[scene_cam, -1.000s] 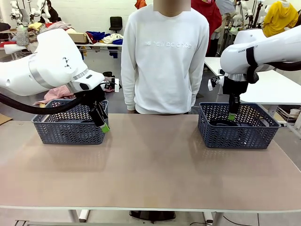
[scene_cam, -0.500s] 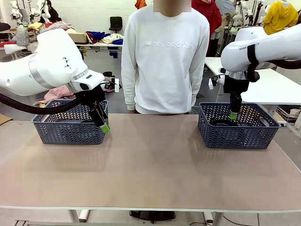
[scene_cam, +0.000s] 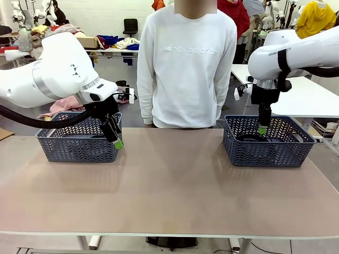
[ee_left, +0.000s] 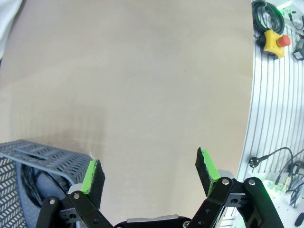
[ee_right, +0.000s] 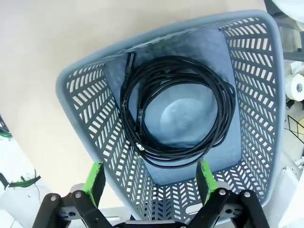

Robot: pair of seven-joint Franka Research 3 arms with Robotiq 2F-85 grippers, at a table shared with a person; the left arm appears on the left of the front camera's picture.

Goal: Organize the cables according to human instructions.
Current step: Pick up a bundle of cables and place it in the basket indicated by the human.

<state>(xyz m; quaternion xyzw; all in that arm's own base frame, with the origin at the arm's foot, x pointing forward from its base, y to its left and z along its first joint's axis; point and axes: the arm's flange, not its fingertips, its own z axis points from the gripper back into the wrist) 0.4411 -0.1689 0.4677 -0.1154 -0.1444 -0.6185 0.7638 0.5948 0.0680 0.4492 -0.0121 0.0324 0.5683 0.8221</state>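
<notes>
The cables (ee_right: pixel 178 111), coiled limp and light in the basket (ee_right: pixel 97 123) beneath my spread, empty right gripper (ee_right: pixel 149 178), probably pinch best across bundled strands.

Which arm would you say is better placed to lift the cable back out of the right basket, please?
Right, probably. The right gripper hangs open directly above the coiled cable in the right basket; the left gripper is open beside the left basket.
</notes>
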